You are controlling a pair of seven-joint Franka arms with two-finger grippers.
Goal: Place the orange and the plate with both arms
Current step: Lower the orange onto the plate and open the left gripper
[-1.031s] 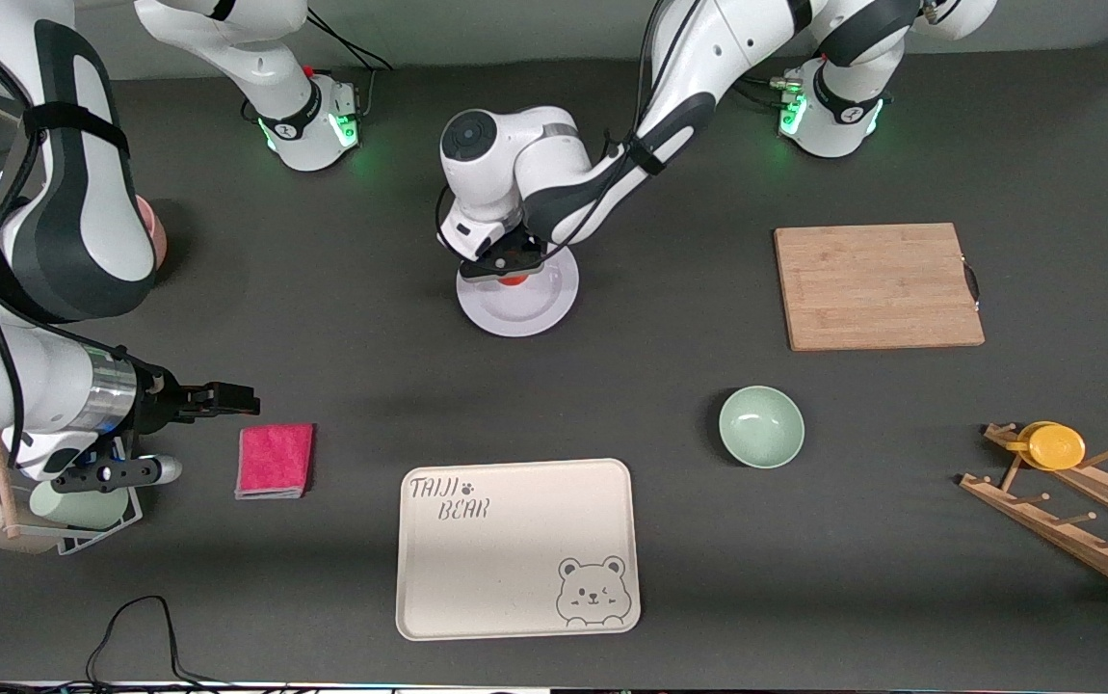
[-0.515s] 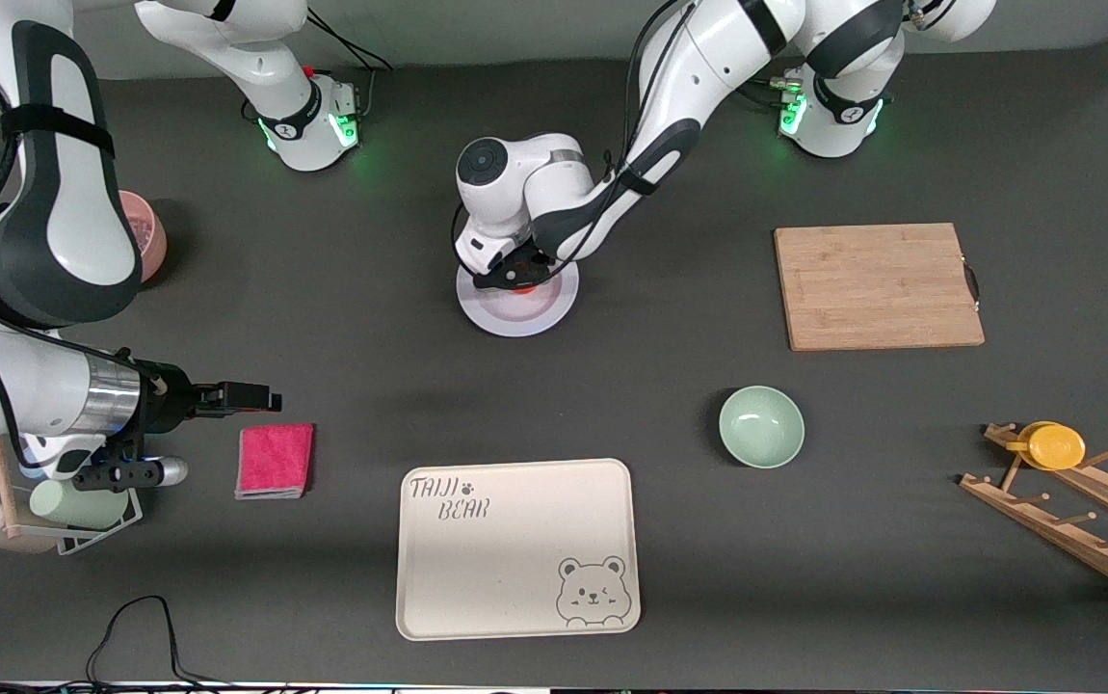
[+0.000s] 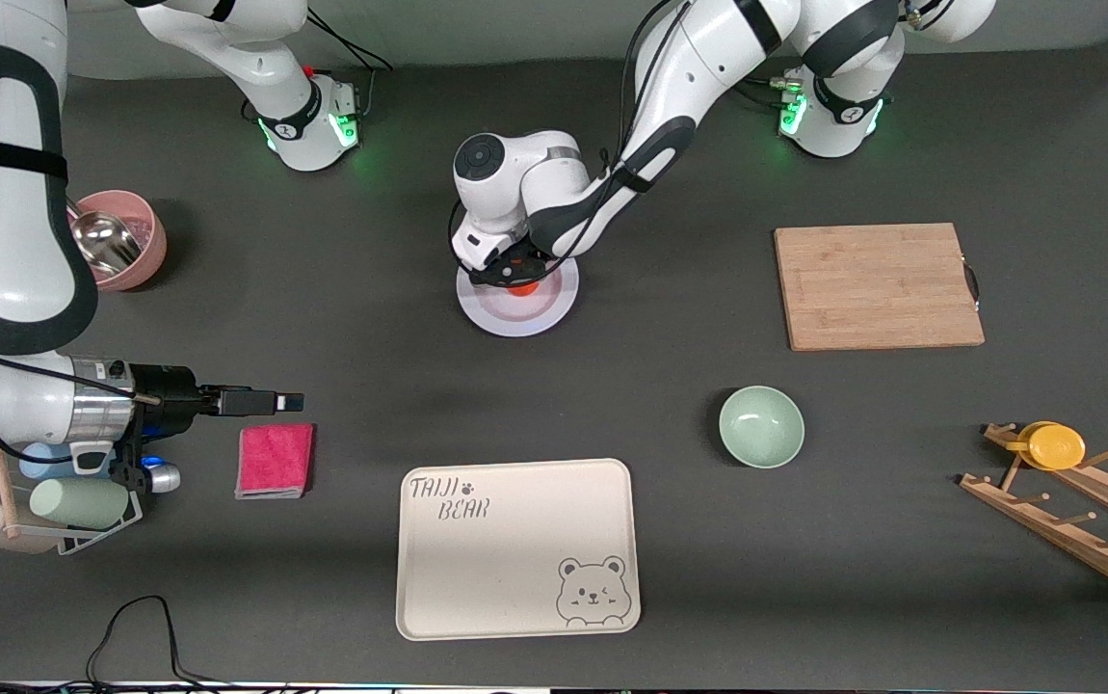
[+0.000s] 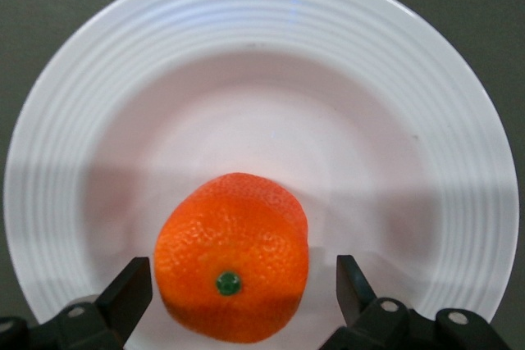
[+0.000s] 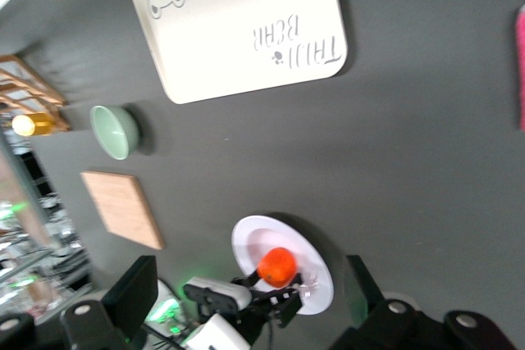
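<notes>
Resting on the plate, the orange sits between the spread fingers of the left claw, which stands wide with one finger almost at the fruit; the plate lies mid-surface, farther from the front camera than the cream bear tray; the right claw hangs open over the surface just by the pink cloth, waiting. One risk, as a judgement: the fruit is round, so a finger brushing it while lifting away could roll it off; moving the plate with a tilt could do the same. The dark grey surface also carries a wooden cutting board, a mint-green bowl, a wooden rack holding a yellow cup, and a pink bowl; little of the room shows.
</notes>
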